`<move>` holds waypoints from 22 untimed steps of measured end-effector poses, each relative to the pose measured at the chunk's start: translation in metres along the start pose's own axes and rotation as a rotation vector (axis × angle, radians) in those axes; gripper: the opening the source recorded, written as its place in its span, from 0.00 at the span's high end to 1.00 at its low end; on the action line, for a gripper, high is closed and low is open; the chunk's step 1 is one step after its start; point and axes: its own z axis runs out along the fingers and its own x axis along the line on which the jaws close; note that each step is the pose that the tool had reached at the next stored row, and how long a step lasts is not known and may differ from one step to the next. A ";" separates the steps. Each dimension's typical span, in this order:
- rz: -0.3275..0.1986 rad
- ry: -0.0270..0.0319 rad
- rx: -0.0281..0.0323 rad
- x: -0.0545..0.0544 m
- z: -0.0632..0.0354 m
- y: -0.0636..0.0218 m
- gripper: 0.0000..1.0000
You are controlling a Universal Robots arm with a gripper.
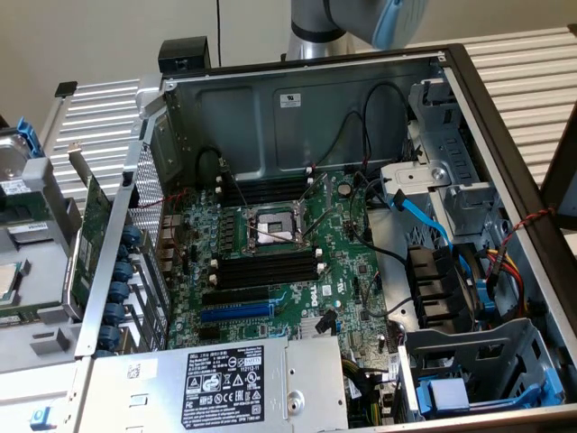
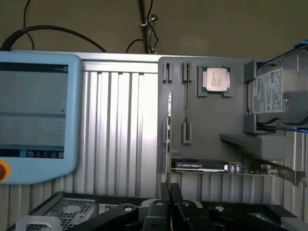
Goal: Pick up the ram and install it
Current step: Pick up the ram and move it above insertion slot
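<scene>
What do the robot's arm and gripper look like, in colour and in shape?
The arm is a round body of silver-grey metal, with a light blue cap on its joint. The gripper is black, made of flat angular links with round silver pins at the pivots.

An open computer case [image 1: 469, 99] is laid on a slatted metal surface [image 1: 523, 63]. Inside it, a green motherboard [image 1: 338, 280] is seen, with a processor socket [image 1: 270, 230] set between two banks of black memory slots [image 1: 268, 268]. A blue data cable [image 1: 422, 219] is draped beside the board, and a labelled power supply [image 1: 225, 377] is mounted along the near edge. In the wrist view, a grey holder [image 2: 211, 120] is shown carrying a processor [image 2: 215, 78], with a hard drive [image 2: 279, 96] just beside it and an expansion card [image 2: 202, 166] nearby. A pale-blue screen unit [image 2: 33, 120] is propped against the slats.
</scene>
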 end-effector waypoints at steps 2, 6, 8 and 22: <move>0.000 0.0000 -0.0010 0.001 -0.0090 -0.0079 0.87; 0.000 0.0000 -0.0056 0.001 -0.0232 -0.0241 0.87; 0.000 0.0002 -0.0126 0.002 -0.0288 -0.0341 0.87; 0.000 0.0013 -0.0245 0.002 -0.0346 -0.0912 0.87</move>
